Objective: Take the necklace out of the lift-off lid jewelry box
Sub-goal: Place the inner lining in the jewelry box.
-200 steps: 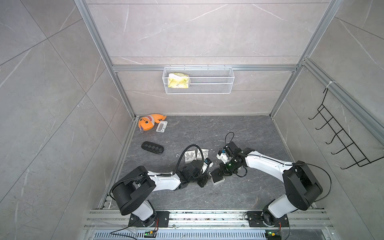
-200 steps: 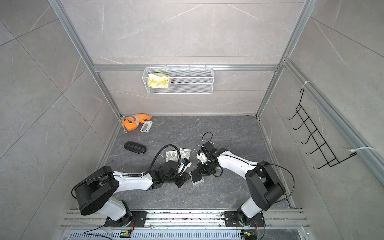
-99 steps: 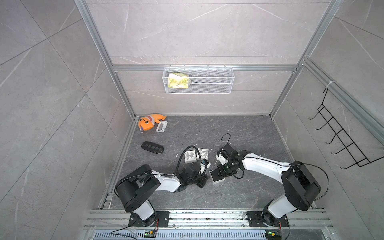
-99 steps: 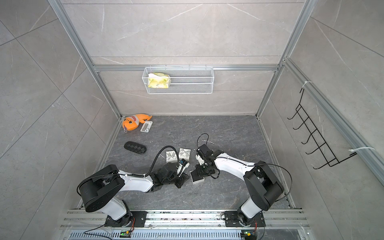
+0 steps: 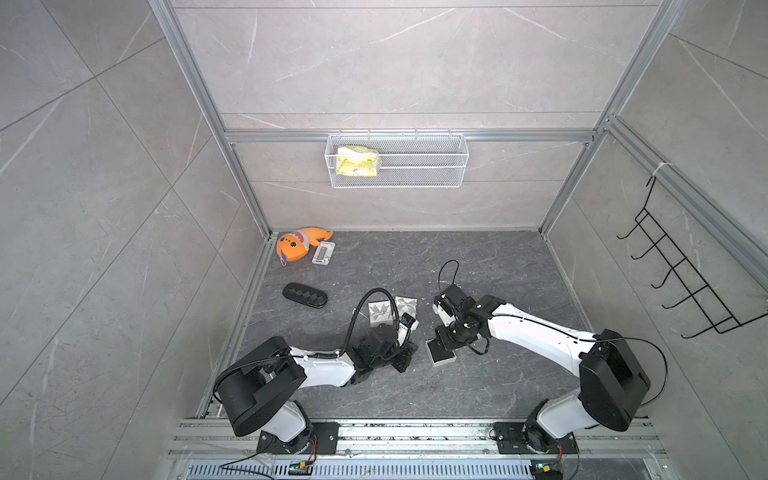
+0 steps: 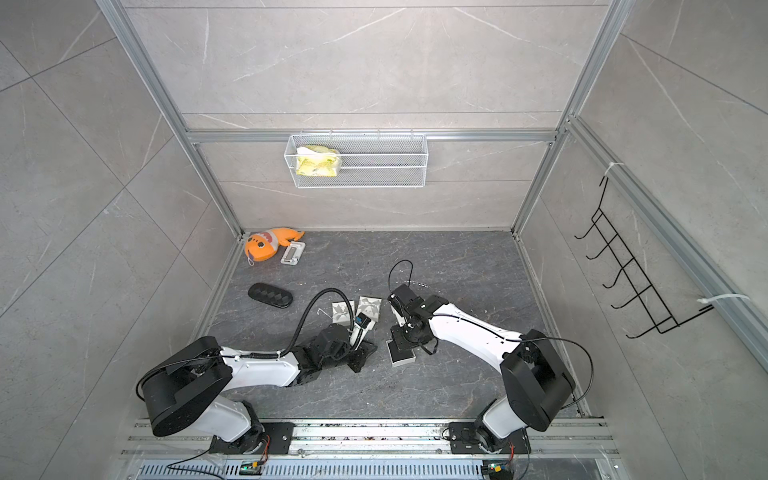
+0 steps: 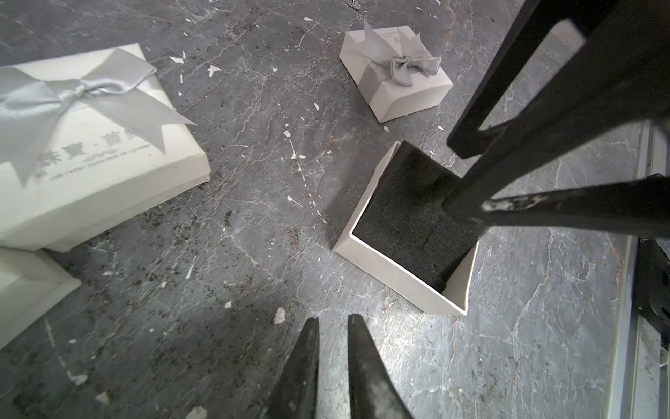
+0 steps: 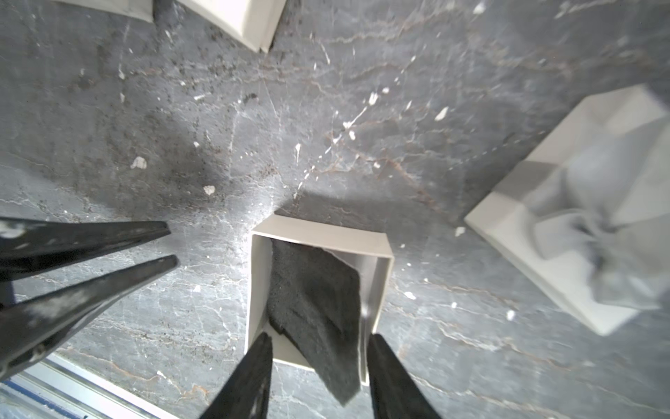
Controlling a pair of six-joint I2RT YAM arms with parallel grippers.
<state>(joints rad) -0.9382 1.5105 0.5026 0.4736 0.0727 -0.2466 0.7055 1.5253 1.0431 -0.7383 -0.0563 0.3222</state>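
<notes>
Here the right gripper (image 8: 319, 337) stands with jaws spread over the open jewelry box (image 8: 319, 232), its dark foam pad (image 8: 315, 290) tilted inside. The left gripper (image 7: 333, 319) hangs beside the box, tips narrowly apart and empty; we cannot make out the necklace.

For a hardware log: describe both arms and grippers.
The left arm and right arm match: white links, bulky black joints. The left gripper and right gripper have slim, tapered black fingers, scuffed pale. A ribbed black hose loops off the left, a thin black cable off the right.
</notes>
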